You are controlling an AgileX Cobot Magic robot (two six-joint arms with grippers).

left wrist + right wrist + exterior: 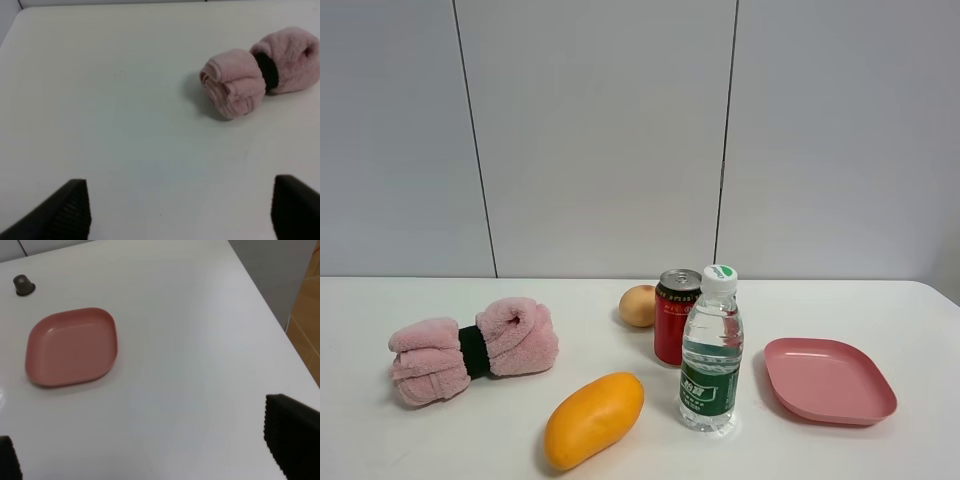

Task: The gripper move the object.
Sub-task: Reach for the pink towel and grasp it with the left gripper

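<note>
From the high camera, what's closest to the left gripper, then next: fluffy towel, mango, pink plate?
1. Towel, on the left, ahead of the left gripper.
2. Mango, front middle.
3. Plate, far right.
That gripper is outside the high view.

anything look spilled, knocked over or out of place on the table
Nothing stands out. The bottle and can stand upright, the pink plate lies flat and empty, and the rolled towel is neatly banded.

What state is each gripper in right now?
Left gripper: open, holding nothing; the pink rolled towel lies apart from it.
Right gripper: open, holding nothing.
</note>
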